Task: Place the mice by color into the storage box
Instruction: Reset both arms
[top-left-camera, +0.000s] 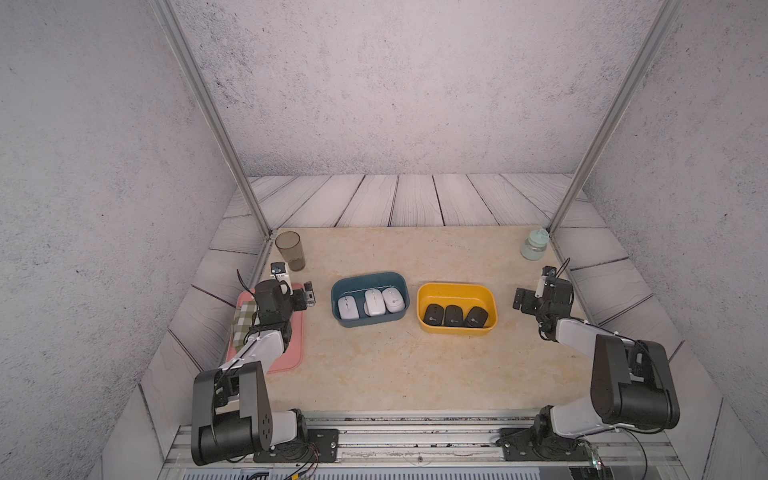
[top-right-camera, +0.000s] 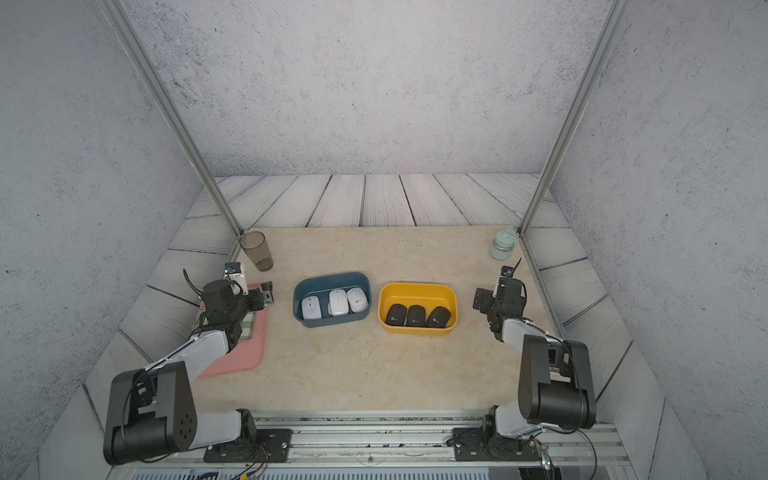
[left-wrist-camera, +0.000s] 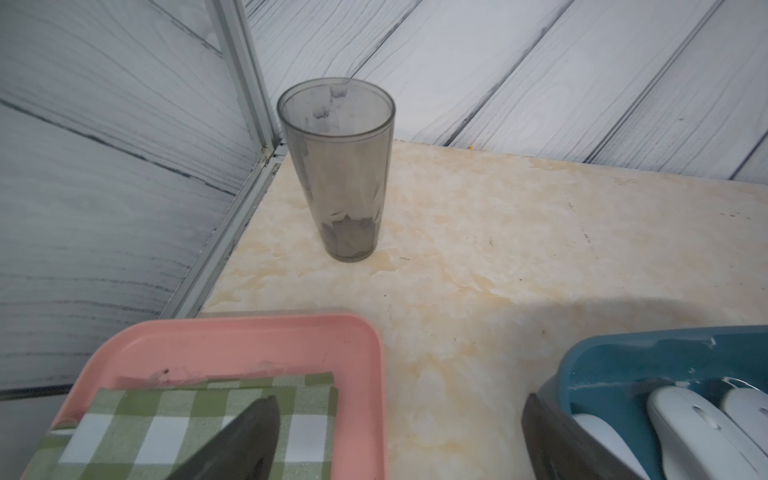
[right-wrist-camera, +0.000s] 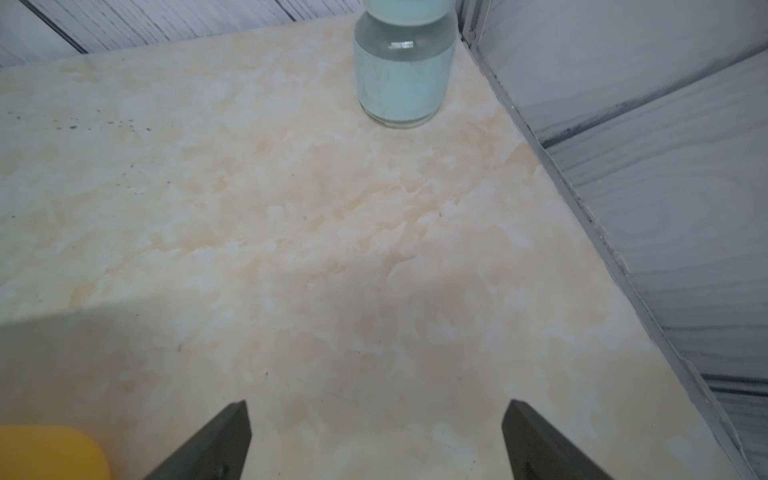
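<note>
My left hand (top-left-camera: 309, 296) and right hand (top-left-camera: 519, 300) hang wide, empty; white mice (top-left-camera: 373, 302) lie in the blue box (top-left-camera: 368, 275), black mice (top-left-camera: 454, 316) in the yellow box (top-left-camera: 457, 286).

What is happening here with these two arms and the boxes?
Computer mice are being sorted by colour, and it looks finished. The three white mice lie in the blue box, the three black mice in the yellow box; none shows outside. The left gripper and the right gripper are both open and empty, each beside its box.
</note>
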